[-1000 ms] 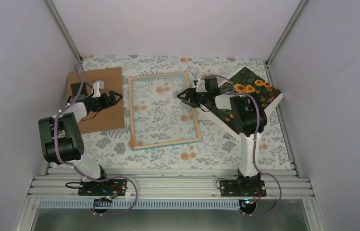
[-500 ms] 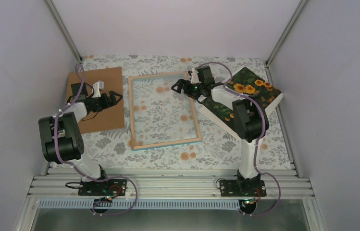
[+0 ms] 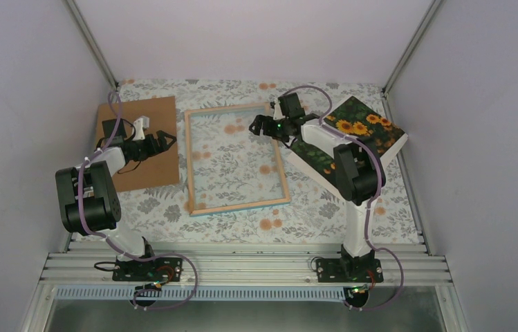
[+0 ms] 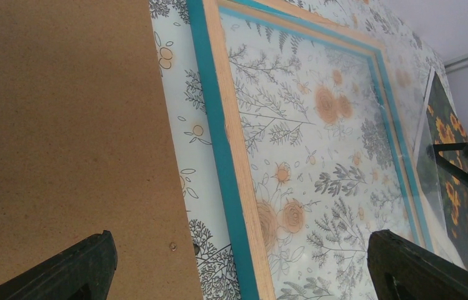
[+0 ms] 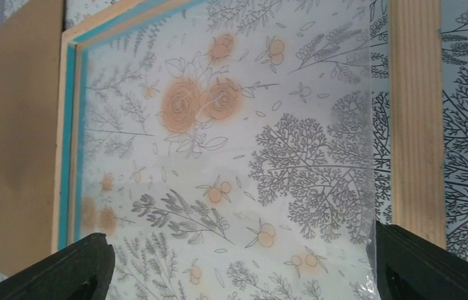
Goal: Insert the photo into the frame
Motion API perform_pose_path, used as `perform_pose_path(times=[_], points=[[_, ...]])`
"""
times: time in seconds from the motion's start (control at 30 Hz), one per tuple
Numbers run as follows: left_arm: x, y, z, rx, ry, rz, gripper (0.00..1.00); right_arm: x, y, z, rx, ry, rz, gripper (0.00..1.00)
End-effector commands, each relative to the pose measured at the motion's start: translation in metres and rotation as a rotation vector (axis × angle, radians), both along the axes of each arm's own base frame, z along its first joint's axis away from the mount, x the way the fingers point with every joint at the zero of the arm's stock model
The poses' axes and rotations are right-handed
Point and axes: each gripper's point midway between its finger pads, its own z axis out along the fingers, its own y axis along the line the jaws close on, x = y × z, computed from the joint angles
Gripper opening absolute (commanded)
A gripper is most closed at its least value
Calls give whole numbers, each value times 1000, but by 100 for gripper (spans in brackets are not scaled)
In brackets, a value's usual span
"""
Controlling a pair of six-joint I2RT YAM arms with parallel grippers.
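The frame [image 3: 189,159] lies flat mid-table with its wood-coloured back up; its teal edge and wood rail show in the left wrist view [image 4: 228,162]. The clear pane [image 5: 231,156] lies inside it, and its right edge stops just short of the right rail [image 5: 413,112]. The photo [image 3: 370,131] lies flower side up at the right, partly under the right arm, and also shows in the left wrist view [image 4: 453,156]. My right gripper [image 3: 259,128] is open and empty above the frame's far right corner [image 5: 237,269]. My left gripper [image 3: 171,138] is open and empty over the board's right edge [image 4: 240,269].
A plain brown backing board [image 3: 142,149] lies left of the frame, under the left arm, and shows in both wrist views [image 4: 62,125] [image 5: 19,125]. A flower-patterned cloth [image 3: 325,207] covers the table. White walls close in the back and sides.
My right gripper has moved away from me along the frame's right rail toward its far right corner, still open. The left arm, frame, photo and board have not moved.
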Motion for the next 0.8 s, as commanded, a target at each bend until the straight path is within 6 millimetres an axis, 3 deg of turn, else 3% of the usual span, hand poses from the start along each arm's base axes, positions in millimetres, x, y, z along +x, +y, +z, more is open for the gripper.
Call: perform_pose_path(times=[0.0, 0.3, 0.6, 0.77], points=[[6, 3, 7, 10, -33, 7, 100, 2, 1, -4, -75, -43, 14, 100], [6, 7, 8, 37, -36, 21, 100, -2, -4, -9, -103, -37, 4, 100], [7, 9, 10, 67, -41, 17, 100, -3, 0, 14, -66, -105, 51, 100], [5, 0, 3, 156, -38, -43, 100, -14, 3, 40, 10, -191, 211, 100]])
